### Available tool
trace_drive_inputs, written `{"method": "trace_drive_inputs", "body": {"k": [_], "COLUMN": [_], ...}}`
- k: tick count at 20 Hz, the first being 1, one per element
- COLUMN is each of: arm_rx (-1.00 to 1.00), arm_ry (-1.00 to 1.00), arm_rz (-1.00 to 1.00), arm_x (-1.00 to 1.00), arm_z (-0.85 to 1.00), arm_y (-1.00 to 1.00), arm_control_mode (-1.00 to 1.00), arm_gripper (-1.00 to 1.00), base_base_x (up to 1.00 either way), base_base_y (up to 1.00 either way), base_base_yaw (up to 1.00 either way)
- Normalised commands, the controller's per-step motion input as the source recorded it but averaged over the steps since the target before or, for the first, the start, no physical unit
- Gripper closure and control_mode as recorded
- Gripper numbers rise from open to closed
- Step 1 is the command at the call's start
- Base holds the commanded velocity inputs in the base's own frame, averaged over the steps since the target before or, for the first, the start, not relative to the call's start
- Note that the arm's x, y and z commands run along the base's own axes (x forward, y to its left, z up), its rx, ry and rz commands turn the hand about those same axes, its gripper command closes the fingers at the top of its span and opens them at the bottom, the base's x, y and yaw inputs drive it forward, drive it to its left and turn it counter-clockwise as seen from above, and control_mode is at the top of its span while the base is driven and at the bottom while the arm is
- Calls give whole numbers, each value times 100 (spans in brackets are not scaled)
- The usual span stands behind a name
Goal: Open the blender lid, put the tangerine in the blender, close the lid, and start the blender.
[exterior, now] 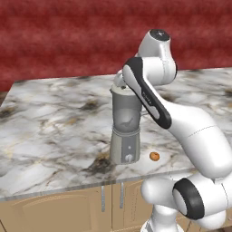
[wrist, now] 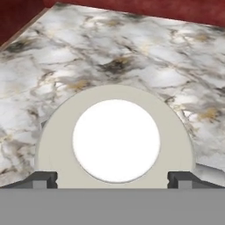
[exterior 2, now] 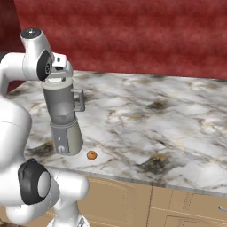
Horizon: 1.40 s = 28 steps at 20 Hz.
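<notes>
The blender [exterior: 126, 127] [exterior 2: 64, 119] stands near the counter's front edge, knob facing forward. The blender lid [wrist: 55, 145] sits on the jar, a beige ring around a white centre cap [wrist: 116, 139]. My gripper [wrist: 112, 179] hangs straight above it, open. Its two dark fingertips [wrist: 44, 178] stand wide apart at the lid's opposite sides, holding nothing. In the right base view the hand [exterior 2: 60, 71] sits right over the jar's top. The tangerine [exterior: 154, 156] [exterior 2: 91, 155] lies on the counter just right of the blender's base.
The marble counter [exterior: 45, 127] [exterior 2: 155, 119] stretches wide to both sides and behind the blender. A dark red wall [exterior 2: 133, 35] backs it. Wooden cabinet fronts [exterior 2: 133, 199] run below the front edge.
</notes>
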Motion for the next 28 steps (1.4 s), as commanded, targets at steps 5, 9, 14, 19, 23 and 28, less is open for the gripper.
{"method": "trace_drive_inputs", "body": {"k": [5,9,14,19,23,28], "arm_rx": [0,0,0,0,0,0], "arm_ry": [1,1,1,0,0,2], "arm_rz": [1,0,0,0,0,0], "arm_x": [3,7,6,16,6,9], "arm_z": [-17,-20,-21,-5,-2,-16], "arm_y": [3,3,0,0,0,2], "arm_control_mode": [-100,-100,-100,-100,-100,-100], "arm_gripper": [-100,-100,-100,-100,-100,-100], "base_base_x": [0,0,0,0,0,0], "base_base_y": [0,0,0,0,0,0], "base_base_yaw": [0,0,0,0,0,0]}}
